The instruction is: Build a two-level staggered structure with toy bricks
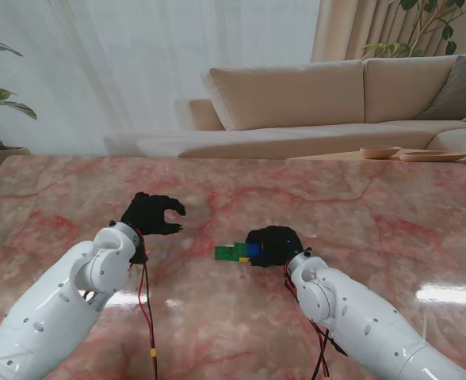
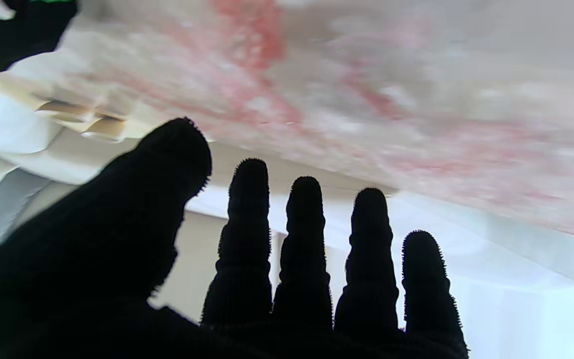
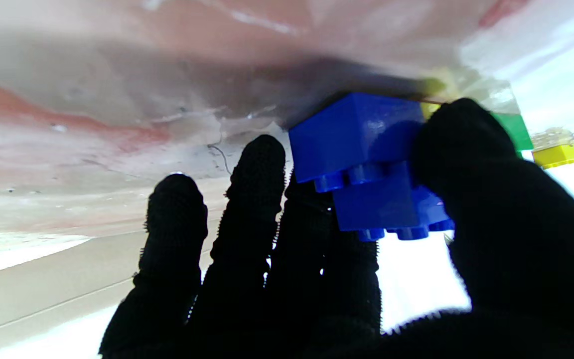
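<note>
Pink-veined marble table filling the lower two thirds of the stand's frame, a beige sofa behind it at upper right. Just below frame centre, a small cluster of bricks: green brick, a sliver of yellow brick, and blue bricks touching its right side. Right hand black-gloved, closed on the blue bricks. In the right wrist view, two blue bricks stacked offset, thumb pressing one side, fingers on the other. Left hand at centre left of the stand's frame, well apart from the bricks, fingers spread and curled, holding nothing.

Likely step: holding the built bricks still with the right hand while the open left hand goes for another brick. That brick is best seated by pressing straight down with studs lined up, keeping the offset, perhaps bracing the base with the right hand.

No brand, label or writing legible anywhere.
</note>
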